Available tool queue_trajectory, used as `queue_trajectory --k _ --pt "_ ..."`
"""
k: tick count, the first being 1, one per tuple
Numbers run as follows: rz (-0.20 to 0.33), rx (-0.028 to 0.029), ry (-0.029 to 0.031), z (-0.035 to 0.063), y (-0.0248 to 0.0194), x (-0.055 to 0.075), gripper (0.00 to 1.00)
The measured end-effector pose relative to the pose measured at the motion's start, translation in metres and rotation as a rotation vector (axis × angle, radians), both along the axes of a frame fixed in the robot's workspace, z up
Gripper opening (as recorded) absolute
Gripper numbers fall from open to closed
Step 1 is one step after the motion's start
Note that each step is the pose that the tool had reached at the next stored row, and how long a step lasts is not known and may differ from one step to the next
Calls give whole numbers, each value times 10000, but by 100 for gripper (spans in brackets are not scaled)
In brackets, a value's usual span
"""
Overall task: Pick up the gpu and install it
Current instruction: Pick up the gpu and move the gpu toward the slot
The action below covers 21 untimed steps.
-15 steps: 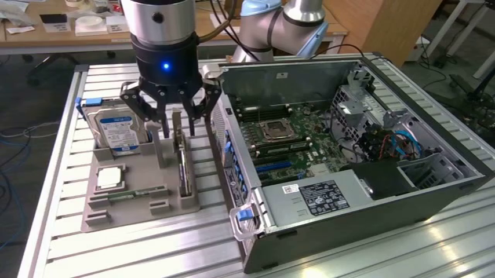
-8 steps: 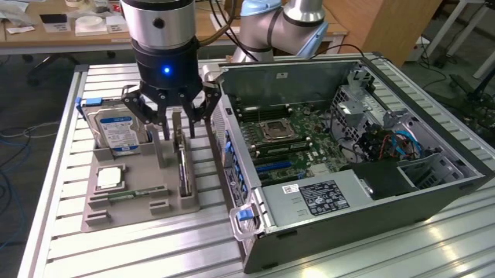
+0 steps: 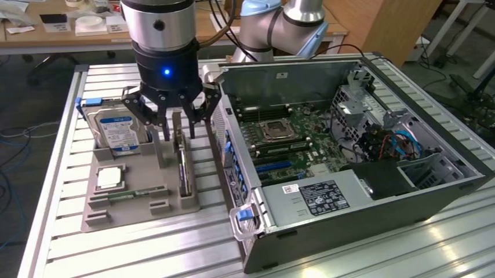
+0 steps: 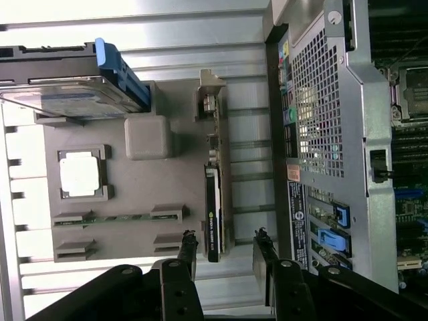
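Right now the hand [image 3: 173, 123] hangs just above the gpu [image 3: 183, 168], its fingers apart and holding nothing. The gpu stands on its thin edge in the grey holder [image 3: 131, 211] on the tabletop [image 3: 62, 243] (right beside the open computer case [image 3: 371, 211]).

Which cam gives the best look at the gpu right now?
Wrist view: the gpu stands edge-on in the grey tray, its whole length clear. In the exterior view it is a thin sliver, its far end partly behind the gripper.
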<state>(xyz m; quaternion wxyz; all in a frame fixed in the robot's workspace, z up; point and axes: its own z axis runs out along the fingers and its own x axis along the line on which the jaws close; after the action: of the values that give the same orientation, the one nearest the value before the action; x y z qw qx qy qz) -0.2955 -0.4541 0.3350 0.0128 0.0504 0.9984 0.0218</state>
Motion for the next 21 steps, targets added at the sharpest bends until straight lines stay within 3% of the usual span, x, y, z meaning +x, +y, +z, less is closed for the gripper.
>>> queue_trajectory --k 13,21 --pt "1 1 -1 -37 0 0 47" --pt "0 1 -1 -120 0 0 47"
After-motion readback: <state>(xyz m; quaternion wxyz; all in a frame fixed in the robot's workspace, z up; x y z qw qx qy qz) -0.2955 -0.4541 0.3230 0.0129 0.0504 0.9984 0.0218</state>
